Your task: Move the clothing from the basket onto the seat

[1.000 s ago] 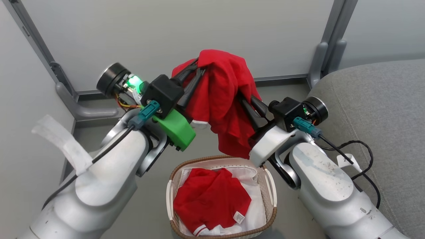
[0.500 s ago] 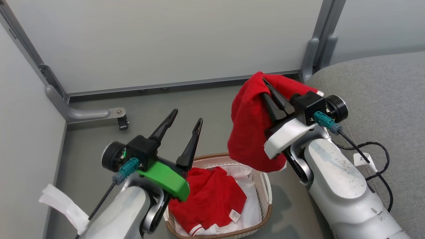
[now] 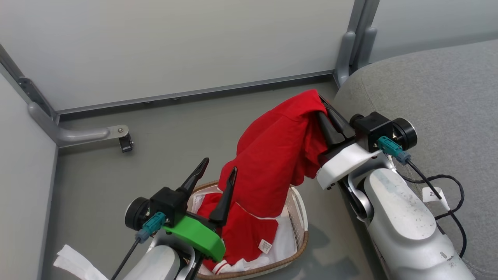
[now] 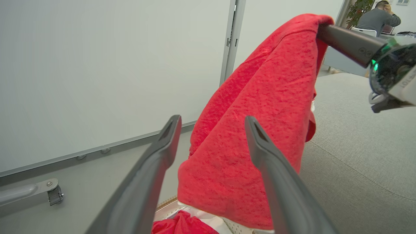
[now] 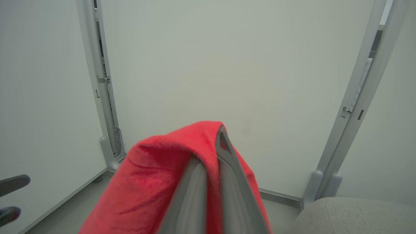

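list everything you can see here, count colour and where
oval white perforated plastic basket with brown woven rim: one, on the floor
bright red fabric garments: two, red; one hangs in the air, one lies in the basket
white liner sheet: one, white, inside the basket
large grey woven-fabric sofa seat: one, grey, robot's right
grey metal foot with caster: one, floor, far left
black cable: one, on the seat
seated person: one, grey top, far background
left hand: one, dark, open, by the basket
right hand: one, dark, shut on the hanging garment
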You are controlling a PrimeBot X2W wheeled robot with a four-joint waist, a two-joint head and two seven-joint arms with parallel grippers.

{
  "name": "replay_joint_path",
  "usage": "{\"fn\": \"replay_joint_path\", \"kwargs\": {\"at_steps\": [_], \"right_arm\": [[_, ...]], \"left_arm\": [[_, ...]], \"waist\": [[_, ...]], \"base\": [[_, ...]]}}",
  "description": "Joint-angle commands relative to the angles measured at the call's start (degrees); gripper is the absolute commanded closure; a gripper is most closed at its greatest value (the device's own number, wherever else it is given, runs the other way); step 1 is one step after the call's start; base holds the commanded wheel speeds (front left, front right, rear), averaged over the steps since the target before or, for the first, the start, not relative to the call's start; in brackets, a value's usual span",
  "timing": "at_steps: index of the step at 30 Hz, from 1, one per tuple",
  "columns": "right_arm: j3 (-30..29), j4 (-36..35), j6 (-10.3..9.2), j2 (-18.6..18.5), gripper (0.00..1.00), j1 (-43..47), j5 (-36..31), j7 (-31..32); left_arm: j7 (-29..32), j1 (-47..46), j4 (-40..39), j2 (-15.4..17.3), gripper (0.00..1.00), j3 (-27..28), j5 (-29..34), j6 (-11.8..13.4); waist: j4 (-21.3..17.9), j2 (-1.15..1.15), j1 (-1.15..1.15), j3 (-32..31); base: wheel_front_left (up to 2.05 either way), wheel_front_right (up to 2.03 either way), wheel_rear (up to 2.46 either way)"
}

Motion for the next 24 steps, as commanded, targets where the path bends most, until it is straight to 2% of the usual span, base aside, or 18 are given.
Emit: {"fn": "replay_joint_path", "kwargs": {"at_steps": [1, 8, 17, 24], "right_arm": [[-0.4, -0.4, -0.04, -0.2, 1.0, 0.5, -0.4, 0.0], [-2.1, -1.8, -0.04, -0.2, 1.0, -0.5, -1.4, 0.0], [-4.9, -4.4, -0.05, -0.2, 1.0, -1.2, -3.1, 0.0], [-7.1, -5.6, -0.06, -0.2, 1.0, 0.2, -3.0, 0.0]], "left_arm": [[-0.2, 1.0, -0.2, -0.2, 0.0, 0.4, 1.0, -0.2], [-0.1, 1.5, -1.5, -0.3, 0.0, 1.6, 3.1, -0.5], [-0.1, -1.1, -2.5, -0.3, 0.0, 1.9, 5.7, -0.8], [-0.1, -3.4, -1.6, 0.0, 0.0, 0.7, 7.3, -1.6]], "waist": [[-0.9, 0.0, 0.0, 0.7], [-5.9, 0.0, 0.0, 2.6], [-17.3, 0.0, 0.0, 7.8], [-23.8, 0.0, 0.0, 11.2]], "base": [[0.0, 0.0, 0.0], [0.0, 0.0, 0.0], [0.0, 0.0, 0.0], [0.0, 0.0, 0.0]]}}
